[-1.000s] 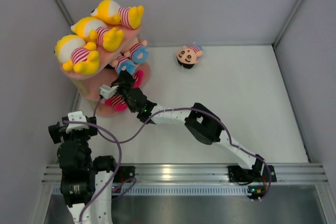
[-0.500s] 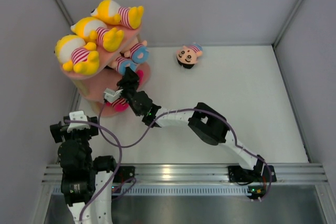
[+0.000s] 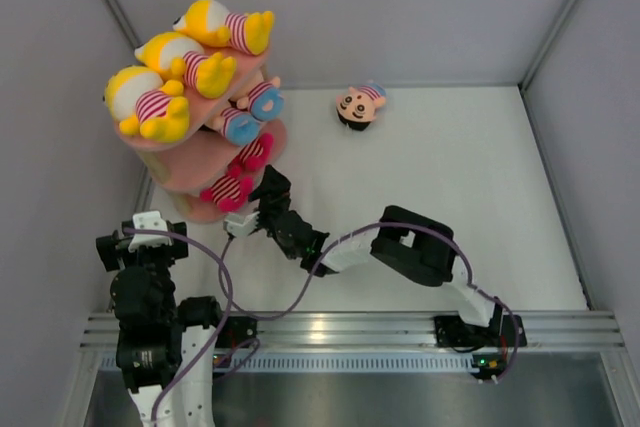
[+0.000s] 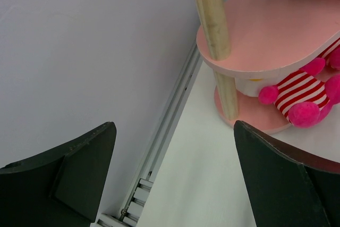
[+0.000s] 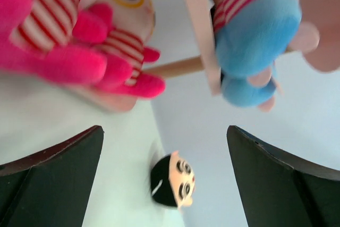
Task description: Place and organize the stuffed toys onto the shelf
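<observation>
The empty right hand (image 3: 268, 187), spread apart, sits just beside the magenta toys (image 3: 228, 191) low on the shelf (image 3: 195, 162).

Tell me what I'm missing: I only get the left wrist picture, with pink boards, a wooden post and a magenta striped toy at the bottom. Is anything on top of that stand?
Observer: Yes. The top external view shows three yellow toys lying on the top board of the shelf.
Operator: Are any toys left off it?
Observer: One. A pink-faced toy with black hair lies on the white table, apart from the shelf.
Operator: Is the other arm carrying something?
Observer: No. The right gripper is open with nothing between its fingers, close in front of the shelf's lower boards.
</observation>
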Motion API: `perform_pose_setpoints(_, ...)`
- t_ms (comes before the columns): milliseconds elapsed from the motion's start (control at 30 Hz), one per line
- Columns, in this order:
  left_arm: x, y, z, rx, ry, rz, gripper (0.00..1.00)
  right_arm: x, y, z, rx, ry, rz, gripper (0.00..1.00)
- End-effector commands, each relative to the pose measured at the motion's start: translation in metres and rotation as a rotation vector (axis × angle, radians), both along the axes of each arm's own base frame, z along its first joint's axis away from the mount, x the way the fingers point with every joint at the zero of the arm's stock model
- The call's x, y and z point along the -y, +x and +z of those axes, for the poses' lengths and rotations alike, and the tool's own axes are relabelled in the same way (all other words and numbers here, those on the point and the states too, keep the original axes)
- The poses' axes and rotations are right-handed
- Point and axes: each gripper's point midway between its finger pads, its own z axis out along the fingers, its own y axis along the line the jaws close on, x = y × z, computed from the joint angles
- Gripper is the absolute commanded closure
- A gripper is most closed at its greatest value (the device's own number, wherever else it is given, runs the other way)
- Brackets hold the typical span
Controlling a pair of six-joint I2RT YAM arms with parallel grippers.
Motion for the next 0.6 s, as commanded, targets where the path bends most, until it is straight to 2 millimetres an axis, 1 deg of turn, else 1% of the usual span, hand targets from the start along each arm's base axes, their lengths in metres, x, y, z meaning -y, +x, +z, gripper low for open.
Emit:
perform_pose_setpoints(0,0.004,0.002,0.009,0.047,0.003,-0.026,0.01,0.049,-0.030,0.073,-0.036,0.286,-0.037,0.01)
perform_pose_setpoints(33,0.006,0.003,0.008,0.043,0.006,-0.035,0.01,0.059,-0.041,0.083,-0.087,0.288,-0.026,0.01)
perform_pose_setpoints(67,0.006,0.003,0.007,0.038,0.009,-0.038,0.01,0.067,-0.046,0.078,-0.148,0.289,-0.016,0.01)
perform_pose_setpoints(100,0.007,0.004,0.005,0.035,0.009,-0.044,0.01,0.074,-0.055,0.053,-0.289,0.322,0.008,0.01)
perform_pose_setpoints(133,0.007,0.005,0.005,0.034,0.012,-0.047,0.01,0.088,-0.059,0.075,-0.351,0.384,0.037,0.01)
perform_pose_setpoints(167,0.009,0.006,0.005,0.032,0.013,-0.060,0.01,0.086,-0.074,0.038,-0.547,0.334,0.109,0.02)
perform_pose_setpoints(200,0.009,0.006,0.004,0.030,0.013,-0.060,0.01,0.090,-0.079,0.037,-0.636,0.350,0.148,0.03)
perform_pose_setpoints(233,0.011,0.007,0.004,0.030,0.012,-0.073,0.01,0.108,-0.065,0.050,-0.697,0.414,0.158,0.03)
perform_pose_setpoints(267,0.013,0.007,0.005,0.032,0.011,-0.084,0.01,0.108,-0.074,0.040,-0.821,0.394,0.245,0.03)
perform_pose_setpoints(300,0.015,0.009,0.005,0.031,0.009,-0.096,0.02,0.115,-0.069,0.037,-0.909,0.465,0.245,0.03)
perform_pose_setpoints(333,0.018,0.009,0.005,0.035,0.008,-0.115,0.02,0.141,-0.037,0.044,-0.912,0.543,0.182,0.04)
perform_pose_setpoints(367,0.020,0.010,0.007,0.038,0.009,-0.129,0.01,0.145,-0.031,0.047,-0.965,0.593,0.197,0.04)
perform_pose_setpoints(400,0.022,0.010,0.006,0.038,0.006,-0.135,0.01,0.154,-0.016,0.049,-0.979,0.631,0.173,0.04)
perform_pose_setpoints(433,0.023,0.011,0.006,0.036,0.007,-0.145,0.01,0.176,0.015,0.044,-0.988,0.679,0.100,0.03)
perform_pose_setpoints(467,0.026,0.012,0.007,0.039,0.002,-0.159,0.01,0.180,0.026,0.043,-1.027,0.700,0.102,0.04)
perform_pose_setpoints(500,0.028,0.012,0.007,0.036,0.005,-0.171,0.01,0.184,0.046,0.060,-1.050,0.773,0.078,0.05)
perform_pose_setpoints(533,0.029,0.013,0.006,0.035,0.003,-0.178,0.01,0.206,0.081,0.043,-1.072,0.807,-0.017,0.06)
perform_pose_setpoints(567,0.031,0.013,0.006,0.033,0.005,-0.190,0.01,0.206,0.102,0.069,-1.077,0.889,-0.012,0.07)
